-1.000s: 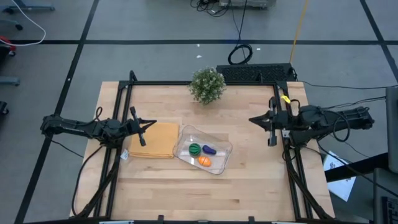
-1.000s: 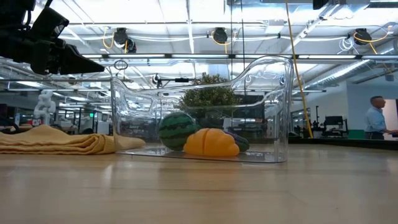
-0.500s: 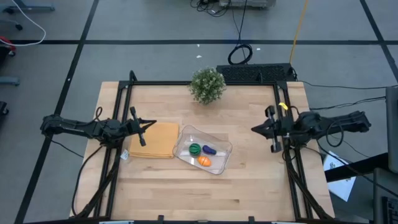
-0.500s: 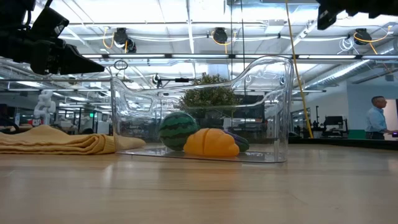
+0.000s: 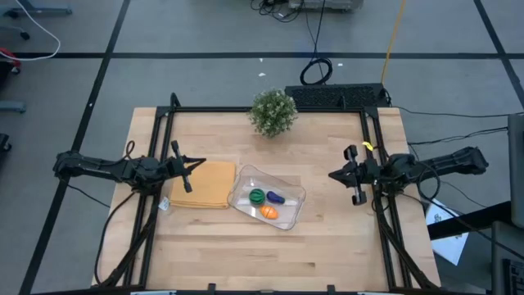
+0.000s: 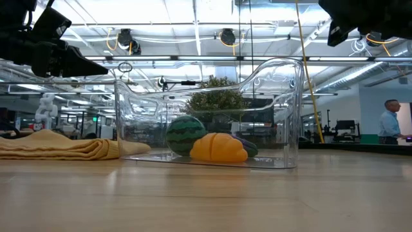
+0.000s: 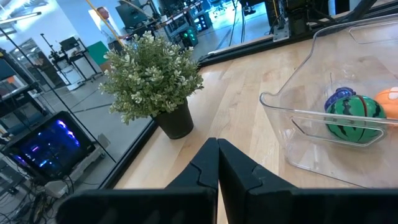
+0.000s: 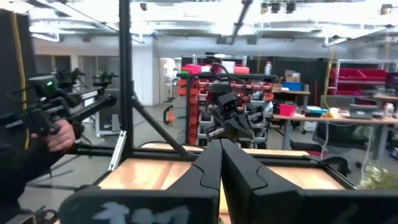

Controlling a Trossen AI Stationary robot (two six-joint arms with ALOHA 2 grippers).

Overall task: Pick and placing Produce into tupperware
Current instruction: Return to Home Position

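Two arms flank the wooden table [image 5: 327, 246], one at each side of the frame. Just below centre we see the clear tupperware [image 5: 242, 182], touching the tan mat [image 5: 209, 187] on its left. The left gripper [image 5: 196, 164] hovers over the mat's upper left part, and the right gripper [image 5: 336, 177] hangs at middle right. Both have their fingers pressed together on nothing, which suits parking. All three produce pieces lie inside the tupperware: the green piece [image 5: 256, 197], the purple piece [image 5: 276, 197] just beside it, and the orange piece [image 5: 268, 212] below them. We judge the sorting done.
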